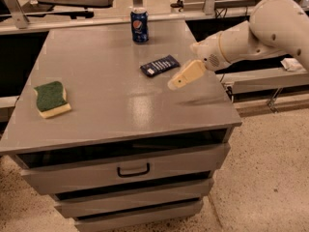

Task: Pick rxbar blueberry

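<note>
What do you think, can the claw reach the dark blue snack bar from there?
Probably yes. The claw hovers just right of the rxbar blueberry, which lies flat on the table, and nothing sits between them. The Pepsi can and the sponge are well out of the way.

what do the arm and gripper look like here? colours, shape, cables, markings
Arm: smooth off-white shell in bulky rounded segments, with a thin tan seam ring near the wrist and a small dotted patch beside it. No cables or lettering visible. Gripper: tan-beige, a tapering wedge shape, over the right side of the table, just right of the rxbar blueberry.
</note>
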Controlling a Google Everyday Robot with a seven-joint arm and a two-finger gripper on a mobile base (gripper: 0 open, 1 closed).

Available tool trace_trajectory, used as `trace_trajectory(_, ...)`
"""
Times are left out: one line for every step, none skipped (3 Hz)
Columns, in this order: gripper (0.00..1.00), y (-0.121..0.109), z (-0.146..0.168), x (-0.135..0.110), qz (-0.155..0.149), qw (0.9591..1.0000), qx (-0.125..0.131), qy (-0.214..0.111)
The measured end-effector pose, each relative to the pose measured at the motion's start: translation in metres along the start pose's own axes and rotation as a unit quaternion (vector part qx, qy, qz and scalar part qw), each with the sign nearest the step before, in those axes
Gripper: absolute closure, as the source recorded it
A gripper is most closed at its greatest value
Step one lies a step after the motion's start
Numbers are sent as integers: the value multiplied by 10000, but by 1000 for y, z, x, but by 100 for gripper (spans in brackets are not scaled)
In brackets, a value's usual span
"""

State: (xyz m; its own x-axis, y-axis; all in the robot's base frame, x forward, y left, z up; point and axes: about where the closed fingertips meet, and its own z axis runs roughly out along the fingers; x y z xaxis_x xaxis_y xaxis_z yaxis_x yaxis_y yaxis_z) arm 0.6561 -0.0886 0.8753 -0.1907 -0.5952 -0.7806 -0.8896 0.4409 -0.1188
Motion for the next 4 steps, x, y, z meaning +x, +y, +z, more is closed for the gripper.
trace_trajectory(0, -15, 33, -8, 278, 9990, -18, -346)
trace_trajectory(0, -23, 60, -18, 448, 9971, -50, -620)
trace_trajectory(15, -26, 79, -26, 492, 9953, -66, -835)
trace_trajectory(38, -27, 89, -30, 503, 9940, -42, -972)
